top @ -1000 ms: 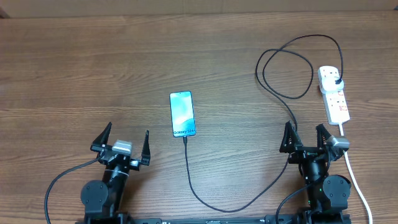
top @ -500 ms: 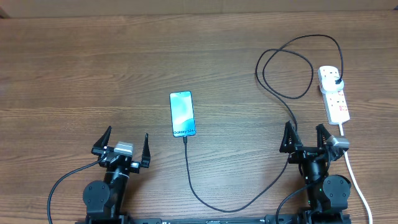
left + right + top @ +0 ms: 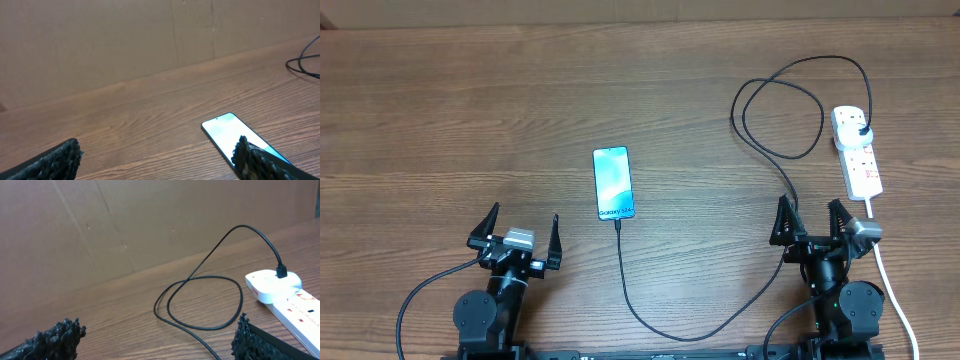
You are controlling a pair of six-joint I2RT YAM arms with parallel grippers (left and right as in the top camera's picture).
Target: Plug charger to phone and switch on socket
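Note:
The phone [image 3: 613, 183] lies flat mid-table, light blue screen up; it also shows in the left wrist view [image 3: 235, 136]. The charger cable [image 3: 660, 325] runs from the phone's near end, curves toward the right arm, loops [image 3: 780, 110] and ends in a black plug seated in a white charger on the socket [image 3: 857, 150], a white power strip at the right. The loop [image 3: 200, 305] and the strip [image 3: 280, 292] show in the right wrist view. My left gripper [image 3: 516, 232] is open and empty, near-left of the phone. My right gripper [image 3: 812, 222] is open and empty, near the strip.
The strip's thick white cord [image 3: 892, 290] runs toward the front edge past the right arm. A brown cardboard wall [image 3: 125, 35] stands behind the wooden table.
My left gripper has drawn back slightly toward the front edge. Nothing else has moved.

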